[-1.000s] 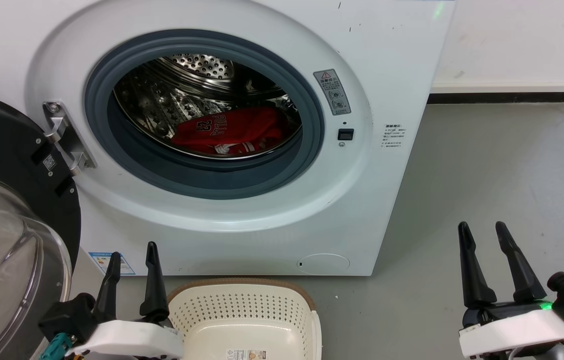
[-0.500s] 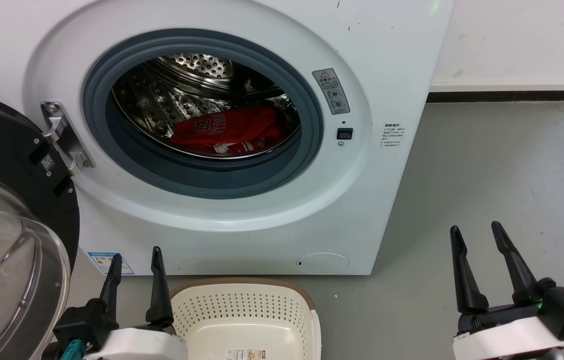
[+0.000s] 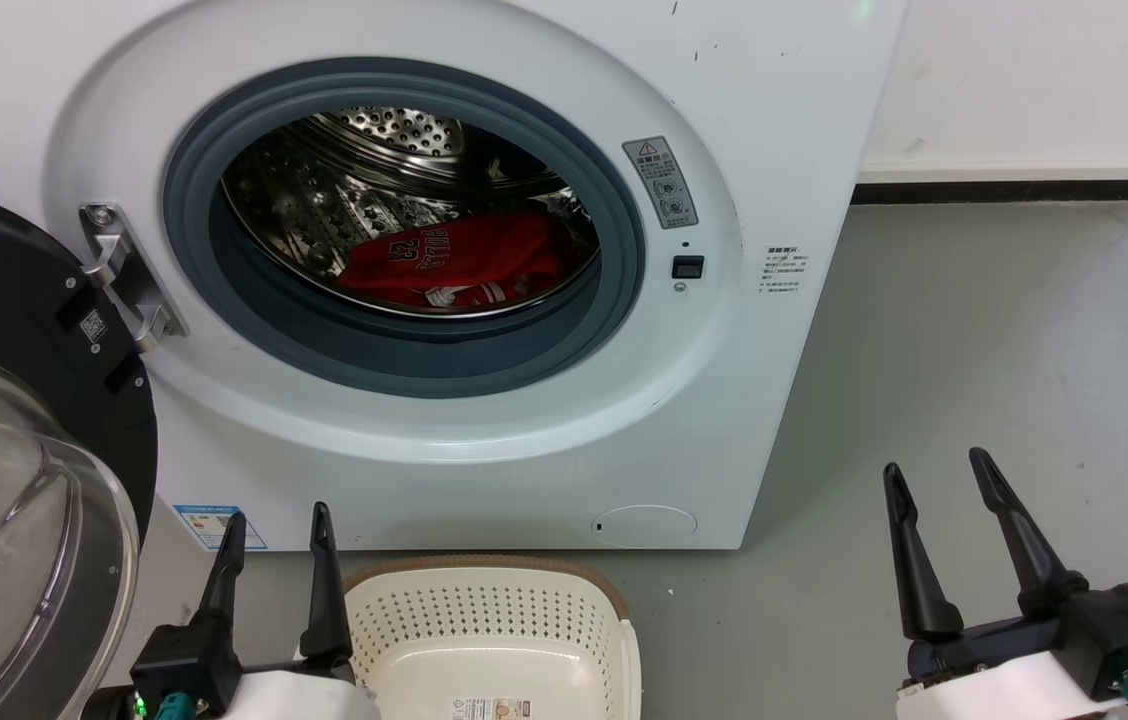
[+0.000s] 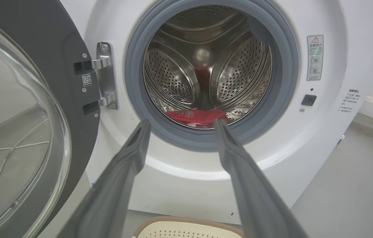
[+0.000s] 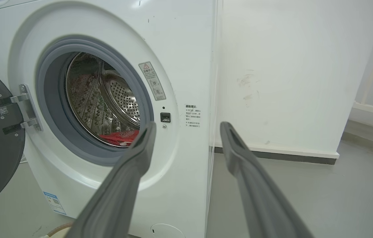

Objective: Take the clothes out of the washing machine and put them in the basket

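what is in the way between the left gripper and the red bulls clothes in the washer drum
Nothing visible. The black-rimmed glass door is swung open to the left, and the open left gripper faces the bright red fabric clothes through the round grey rubber gasket; its lower lip needs clearing.

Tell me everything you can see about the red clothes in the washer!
The clothes are bright red, soft-looking fabric, crumpled in a low heap on the bottom of the perforated steel drum, just behind the grey gasket. Black BULLS 23 lettering shows on top, and white-and-red striped trim peeks out at the front.
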`<state>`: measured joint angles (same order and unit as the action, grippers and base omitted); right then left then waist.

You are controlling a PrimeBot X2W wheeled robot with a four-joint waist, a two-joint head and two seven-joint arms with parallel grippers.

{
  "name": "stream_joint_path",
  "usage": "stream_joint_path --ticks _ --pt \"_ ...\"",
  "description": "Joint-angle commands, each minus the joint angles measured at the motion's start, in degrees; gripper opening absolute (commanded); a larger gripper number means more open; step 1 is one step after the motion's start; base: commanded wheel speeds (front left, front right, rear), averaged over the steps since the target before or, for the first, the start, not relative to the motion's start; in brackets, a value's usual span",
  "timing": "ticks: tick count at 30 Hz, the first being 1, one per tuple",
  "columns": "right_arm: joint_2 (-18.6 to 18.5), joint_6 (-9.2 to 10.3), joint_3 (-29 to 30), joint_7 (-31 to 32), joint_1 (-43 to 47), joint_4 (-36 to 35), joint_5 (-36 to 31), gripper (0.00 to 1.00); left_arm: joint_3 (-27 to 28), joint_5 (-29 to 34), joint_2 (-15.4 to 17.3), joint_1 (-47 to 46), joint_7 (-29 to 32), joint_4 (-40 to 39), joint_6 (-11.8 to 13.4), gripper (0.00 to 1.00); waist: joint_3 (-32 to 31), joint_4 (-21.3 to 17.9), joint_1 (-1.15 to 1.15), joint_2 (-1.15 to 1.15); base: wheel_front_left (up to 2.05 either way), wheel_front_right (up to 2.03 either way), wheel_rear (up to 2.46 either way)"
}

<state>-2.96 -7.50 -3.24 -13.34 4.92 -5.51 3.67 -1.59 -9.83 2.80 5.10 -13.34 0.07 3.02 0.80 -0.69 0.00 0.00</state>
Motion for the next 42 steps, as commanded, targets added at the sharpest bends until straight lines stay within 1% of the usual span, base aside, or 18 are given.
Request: stream_joint_path --ticks 1,15,24,42 --pt "0.13 0.02 -0.16 -0.52 0.66 -0.66 -1.28 1.0 -0.11 1.04 0.13 0.4 -0.51 -0.34 0.25 1.0 0.02 -0.02 0.0 0.0 0.0 0.0 0.0" --pt "0.15 0.03 -0.53 -1.91 1.53 -1.01 -5.14 1.0 -0.42 5.72 0.13 1.43 -1.94 -0.31 1.13 1.0 0.15 -0.04 0.0 0.0 0.0 0.0 0.0" --pt "0.15 0.03 -0.35 -1.88 1.67 0.17 -3.29 1.0 -0.37 4.78 0.13 1.47 -1.89 0.33 0.99 1.0 0.08 -0.1 0.0 0.0 0.0 0.0 0.0" --pt "0.16 0.03 -0.35 -1.88 1.29 0.81 -2.9 1.0 -0.28 4.15 0.12 0.9 -1.89 1.33 0.96 1.0 0.15 -0.11 0.0 0.0 0.0 0.0 0.0"
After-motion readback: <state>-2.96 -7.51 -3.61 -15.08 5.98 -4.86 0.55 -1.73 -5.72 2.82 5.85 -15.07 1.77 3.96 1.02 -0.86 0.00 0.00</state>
